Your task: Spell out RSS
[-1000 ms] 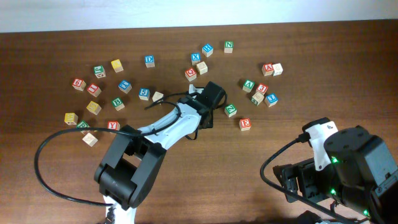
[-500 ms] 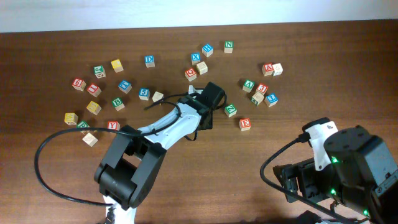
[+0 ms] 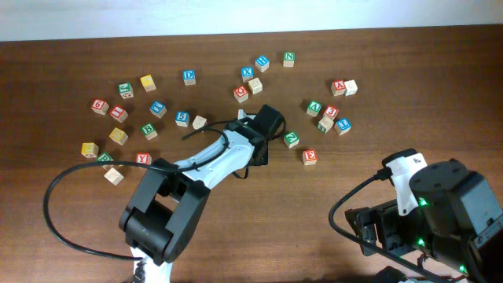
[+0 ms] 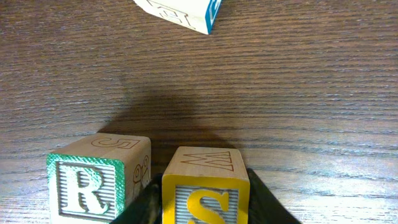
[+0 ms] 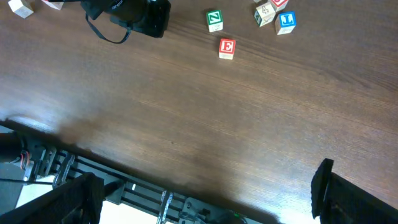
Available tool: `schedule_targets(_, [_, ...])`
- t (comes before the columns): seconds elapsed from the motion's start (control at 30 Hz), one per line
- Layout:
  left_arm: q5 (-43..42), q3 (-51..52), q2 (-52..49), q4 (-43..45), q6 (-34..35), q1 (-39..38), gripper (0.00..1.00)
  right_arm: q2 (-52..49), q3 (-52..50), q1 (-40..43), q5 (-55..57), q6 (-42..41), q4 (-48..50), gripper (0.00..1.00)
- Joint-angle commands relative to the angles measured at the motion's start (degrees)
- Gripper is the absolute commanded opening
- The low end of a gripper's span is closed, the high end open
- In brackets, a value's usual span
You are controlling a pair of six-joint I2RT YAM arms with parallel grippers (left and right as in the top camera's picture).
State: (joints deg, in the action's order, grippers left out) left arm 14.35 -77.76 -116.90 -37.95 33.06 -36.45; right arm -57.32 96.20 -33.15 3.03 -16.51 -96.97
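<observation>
A robotics lab bench, by every sign: a dark wood-grain table (image 3: 314, 212) set against a plain white wall (image 3: 236, 16), with a left arm (image 3: 212, 161) and a bulky right arm (image 3: 440, 216) mounted at its near side, a loose black cable (image 3: 47, 208) looping over the top, bare metal mounting rails (image 5: 165, 205) along the edge, and lettered wooden blocks (image 3: 310, 156) scattered as test pieces

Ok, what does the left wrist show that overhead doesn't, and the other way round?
Left wrist only: the green R and the yellow S side by side, S between the fingers of the left tool. Overhead only: the loose blocks, such as the red E, and the right arm; the left arm hides R and S there. Both: the wood table.
</observation>
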Motion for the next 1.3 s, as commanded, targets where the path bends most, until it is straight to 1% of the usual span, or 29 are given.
schedule_targets(0.0, [-0.22, 0.48, -0.42, -0.09, 0.39, 0.24, 0.27, -0.04, 0.07, -0.11, 0.66, -0.48, -0.35, 0.98])
schedule_targets(0.13, [-0.59, 0.48, -0.42, -0.37, 0.39, 0.24, 0.27, -0.04, 0.07, -0.11, 0.66, -0.48, -0.35, 0.98])
schedule_targets(0.17, [-1.09, 0.48, -0.42, -0.48, 0.39, 0.24, 0.3, -0.04, 0.07, -0.11, 0.66, -0.48, -0.35, 0.98])
schedule_targets(0.27, [-1.57, 0.48, -0.42, -1.22, 0.39, 0.24, 0.44, -0.04, 0.07, -0.11, 0.66, -0.48, -0.35, 0.98])
schedule_targets(0.33, [-2.12, 0.48, -0.42, -1.99, 0.37, 0.24, 0.47, -0.04, 0.07, -0.11, 0.66, -0.48, -0.35, 0.98])
schedule_targets(0.4, [-5.46, 0.48, -0.42, -2.67, 0.37, 0.24, 0.48, -0.04, 0.07, -0.11, 0.66, -0.48, -0.35, 0.98])
schedule_targets(0.43, [-6.45, 0.48, -0.42, -2.95, 0.37, 0.24, 0.46, -0.04, 0.07, -0.11, 0.66, -0.48, -0.35, 0.98])
schedule_targets(0.57, [-11.17, 0.48, -0.42, -6.12, 0.37, 0.24, 0.35, -0.04, 0.07, -0.11, 0.66, -0.48, -0.35, 0.98])
schedule_targets(0.6, [-13.38, 0.48, -0.42, -7.78, 0.37, 0.24, 0.26, -0.04, 0.07, -0.11, 0.66, -0.48, -0.35, 0.98])
schedule_targets(0.67, [-13.6, 0.46, -0.42, -9.07, 0.37, 0.17, 0.17, -0.04, 0.07, -0.11, 0.66, -0.48, -0.35, 0.98])
schedule_targets(0.73, [-13.55, 0.46, -0.39, -10.67, 0.35, 0.11, 0.17, -0.04, 0.07, -0.11, 0.66, -0.48, -0.33, 0.98])
schedule_targets(0.8, [-13.53, 0.46, -0.39, -11.5, 0.31, 0.11, 0.18, -0.04, 0.07, -0.11, 0.66, -0.48, -0.35, 0.99])
schedule_targets(0.87, [-12.92, 0.46, -0.09, -11.63, 0.11, 0.11, 0.17, -0.04, 0.07, -0.11, 0.66, -0.48, -0.35, 0.98])
schedule_targets(0.9, [-12.46, 0.46, 0.13, -11.63, 0.11, 0.13, 0.11, -0.04, 0.07, -0.11, 0.66, -0.48, -0.35, 0.98])
schedule_targets(0.93, [-11.45, 0.46, 0.66, -11.67, 0.11, 0.11, 0.0, -0.04, 0.07, -0.11, 0.66, -0.48, -0.35, 0.98])
schedule_targets(1.03, [-9.94, 0.46, 3.54, -11.89, 0.13, -0.11, 0.0, -0.04, 0.07, -0.11, 0.66, -0.48, -0.35, 0.98])
schedule_targets(1.1, [-7.43, 0.46, 7.13, -11.8, 0.13, -0.85, 0.0, -0.04, 0.07, -0.11, 0.66, -0.48, -0.35, 0.98])
schedule_targets(1.13, [-3.17, 0.46, 10.69, -11.34, 0.04, -2.05, 0.0, -0.04, 0.07, -0.11, 0.66, -0.48, -0.35, 0.98])
schedule_targets(1.17, [-1.09, 0.46, 12.15, -10.32, -1.2, -2.75, 0.0, -0.04, 0.07, -0.11, 0.66, -0.48, -0.35, 0.98])
schedule_targets(1.23, [-1.09, 0.48, 12.98, -5.84, -5.77, -3.85, 0.0, -0.04, 0.07, -0.11, 0.66, -0.48, -0.35, 0.98])
schedule_targets(1.27, [-1.07, 0.48, 12.68, -5.2, -5.77, -3.91, 0.0, -0.04, 0.07, -0.11, 0.66, -0.48, -0.35, 0.98])
